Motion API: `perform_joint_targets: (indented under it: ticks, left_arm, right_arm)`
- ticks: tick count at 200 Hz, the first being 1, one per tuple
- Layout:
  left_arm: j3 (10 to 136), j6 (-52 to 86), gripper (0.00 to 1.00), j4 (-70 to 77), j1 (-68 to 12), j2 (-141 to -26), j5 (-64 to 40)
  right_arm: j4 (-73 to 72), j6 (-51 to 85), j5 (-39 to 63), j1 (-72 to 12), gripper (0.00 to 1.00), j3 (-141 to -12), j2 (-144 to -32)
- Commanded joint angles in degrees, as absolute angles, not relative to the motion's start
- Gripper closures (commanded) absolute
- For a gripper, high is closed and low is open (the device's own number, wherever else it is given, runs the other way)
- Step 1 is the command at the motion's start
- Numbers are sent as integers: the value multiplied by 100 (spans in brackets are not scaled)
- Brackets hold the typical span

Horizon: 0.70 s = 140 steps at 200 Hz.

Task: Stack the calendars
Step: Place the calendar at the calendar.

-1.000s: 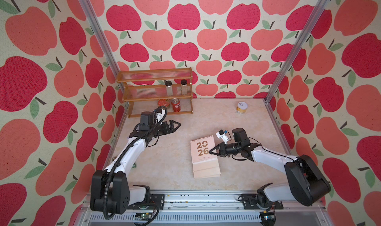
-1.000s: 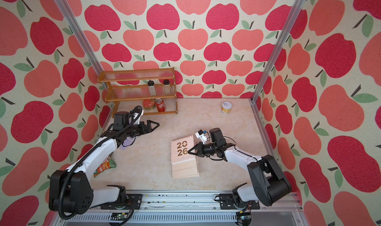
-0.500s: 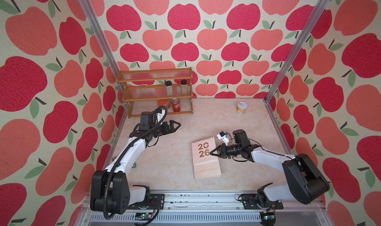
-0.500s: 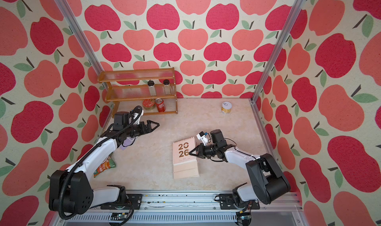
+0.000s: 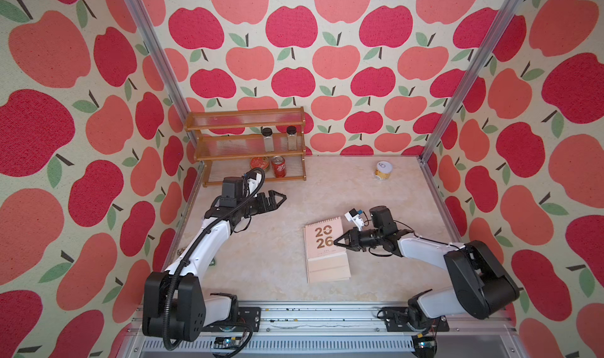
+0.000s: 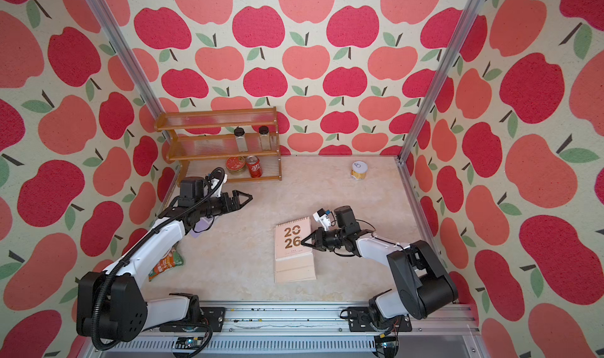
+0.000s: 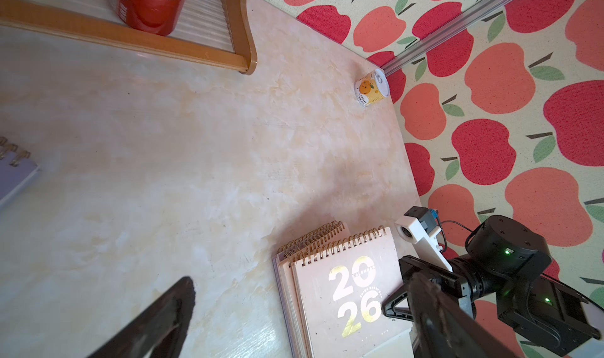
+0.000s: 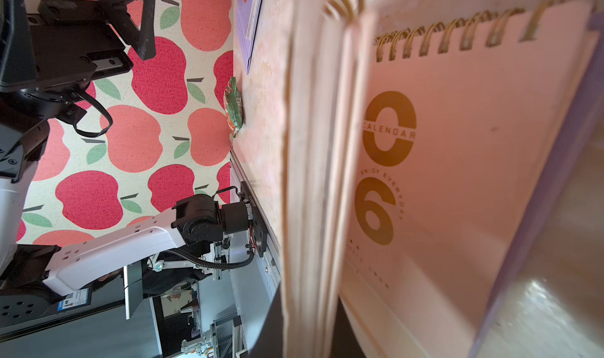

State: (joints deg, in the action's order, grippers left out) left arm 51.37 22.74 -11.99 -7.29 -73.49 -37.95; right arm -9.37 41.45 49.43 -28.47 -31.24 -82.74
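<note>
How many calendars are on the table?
4. Three lie stacked mid-table: the peach top calendar over two lower calendars showing only edges. The lavender calendar lies apart, beneath the left arm, mostly hidden.

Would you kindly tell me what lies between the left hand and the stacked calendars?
Nothing does: only bare tabletop separates the left hand from the calendars, as both top views show.
</note>
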Motion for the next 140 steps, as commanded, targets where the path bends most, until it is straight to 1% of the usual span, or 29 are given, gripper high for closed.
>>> perform_joint_targets:
  ticks: [1, 45, 61, 89, 109, 140]
  left_arm:
    - [5091, 2130, 1, -1345, -756, -7259, -3735]
    - [5090, 2134, 0, -1353, -757, -7261, -3744]
    - [5102, 2135, 0, -1354, -759, -7262, -3736]
    - [5100, 2141, 0, -1354, -758, -7269, -3736]
    - [5111, 2140, 0, -1362, -756, -7285, -3744]
    - [5121, 2136, 0, -1367, -756, -7285, -3737]
  right_arm:
    - [-875, 4045, 4884, -2812, 99, -3146, -8327]
    - [-268, 3732, 4596, -2802, 75, -3319, -8256]
    - [9, 3601, 4448, -2803, 63, -3419, -8198]
    - [663, 3316, 4108, -2806, 48, -3673, -8079]
    - [1313, 3065, 3662, -2799, 42, -3915, -8017]
    - [2134, 2885, 2865, -2801, 38, -4257, -7985]
